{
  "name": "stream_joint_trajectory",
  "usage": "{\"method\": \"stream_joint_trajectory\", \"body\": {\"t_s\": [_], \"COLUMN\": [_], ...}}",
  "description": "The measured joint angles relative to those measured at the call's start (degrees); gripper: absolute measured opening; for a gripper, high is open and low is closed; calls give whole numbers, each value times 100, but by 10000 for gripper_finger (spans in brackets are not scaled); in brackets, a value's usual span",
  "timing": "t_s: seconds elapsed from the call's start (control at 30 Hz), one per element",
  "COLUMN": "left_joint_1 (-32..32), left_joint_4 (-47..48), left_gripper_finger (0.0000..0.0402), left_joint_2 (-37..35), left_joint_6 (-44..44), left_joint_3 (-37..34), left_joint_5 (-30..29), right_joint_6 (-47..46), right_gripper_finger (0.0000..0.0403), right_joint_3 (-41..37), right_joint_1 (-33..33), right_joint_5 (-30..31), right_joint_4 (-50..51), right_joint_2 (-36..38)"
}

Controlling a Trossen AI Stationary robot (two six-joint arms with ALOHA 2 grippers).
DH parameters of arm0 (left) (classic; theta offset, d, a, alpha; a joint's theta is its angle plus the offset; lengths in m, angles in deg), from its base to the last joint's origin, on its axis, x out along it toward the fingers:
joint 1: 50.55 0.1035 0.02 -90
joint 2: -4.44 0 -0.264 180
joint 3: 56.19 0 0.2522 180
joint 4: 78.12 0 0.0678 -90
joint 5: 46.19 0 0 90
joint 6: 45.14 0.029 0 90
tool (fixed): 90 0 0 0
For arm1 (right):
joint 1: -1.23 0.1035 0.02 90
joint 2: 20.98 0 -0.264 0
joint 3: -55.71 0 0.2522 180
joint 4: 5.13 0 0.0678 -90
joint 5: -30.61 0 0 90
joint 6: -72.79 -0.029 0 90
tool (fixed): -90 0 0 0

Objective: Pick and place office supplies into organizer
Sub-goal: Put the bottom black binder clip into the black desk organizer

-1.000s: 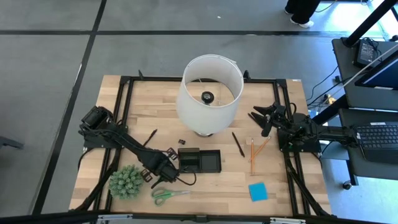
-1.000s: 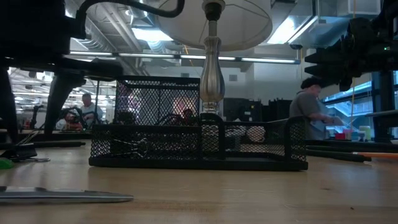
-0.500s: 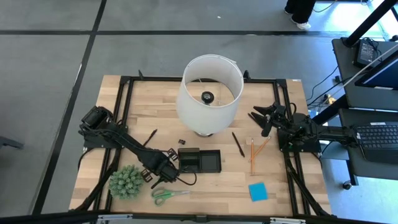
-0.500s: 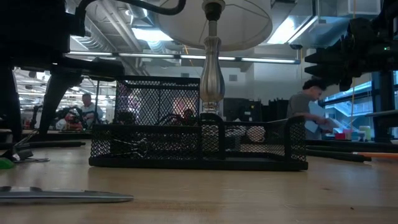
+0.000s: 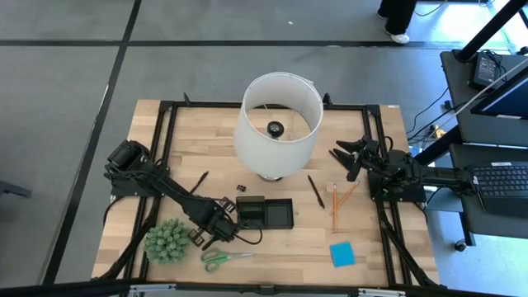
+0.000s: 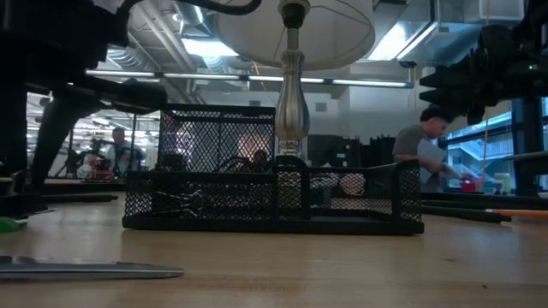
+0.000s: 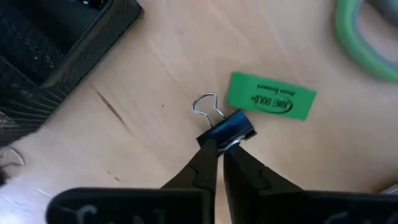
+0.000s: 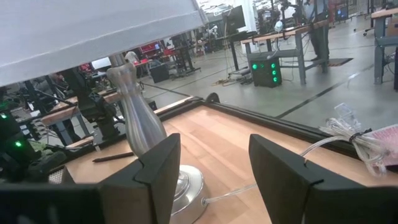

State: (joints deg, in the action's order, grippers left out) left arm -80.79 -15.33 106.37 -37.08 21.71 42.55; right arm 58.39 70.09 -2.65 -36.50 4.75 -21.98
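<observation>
Pinching the black metal binder clip (image 7: 229, 129) between its closed fingertips, the left gripper (image 7: 219, 147) sits low on the wooden desk (image 5: 371, 243), just beside the front-left corner of the low black mesh organizer tray (image 5: 266, 213). A second ago those fingers stood well apart above the clip; they have now clamped onto its dark body, with the wire loop sticking out ahead of them. That means the grasp is made and, by my reading, the clip is ready to be lifted and carried the short way into the organizer.

The clip rests on the desk, touching or nearly touching the small green rectangular eraser (image 7: 270, 103), so a lift could nudge the eraser. The green-handled scissors (image 5: 224, 258) lie in front of the organizer, near the gripper.

The right gripper (image 5: 349, 157) waits with its fingers spread and empty, to the right of the organizer and beyond it, near the big white lampshade (image 5: 278, 124). The orange pencil (image 5: 335, 206), a thin dark pen (image 5: 316, 190) and the blue square sticky-note pad (image 5: 342, 253) lie out on the desk to the right of the organizer, not yet placed.
</observation>
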Motion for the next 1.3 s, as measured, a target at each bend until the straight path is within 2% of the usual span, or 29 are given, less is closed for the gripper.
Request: {"method": "stream_joint_trajectory", "body": {"t_s": [0.47,0.7,0.9,1.03,1.3], "left_joint_1": [-9,-3,-8,-78,-291], "left_joint_4": [5,-4,-144,-637,-1662], "left_gripper_finger": [3,1,1,1,1], "left_joint_2": [-140,-516,-803,-921,-903], "left_joint_6": [-720,-1562,-2654,-3226,-3514], "left_joint_3": [-24,-28,-28,-26,-22], "left_joint_5": [35,-115,-136,-577,-1727], "right_joint_6": [134,132,114,110,99], "right_gripper_finger": [193,193,193,193,193], "right_joint_3": [-1,0,0,-1,0], "right_joint_1": [0,0,-2,0,0], "right_joint_5": [2,2,0,0,0], "right_joint_4": [2,1,2,2,2], "right_joint_2": [0,0,0,0,0]}}
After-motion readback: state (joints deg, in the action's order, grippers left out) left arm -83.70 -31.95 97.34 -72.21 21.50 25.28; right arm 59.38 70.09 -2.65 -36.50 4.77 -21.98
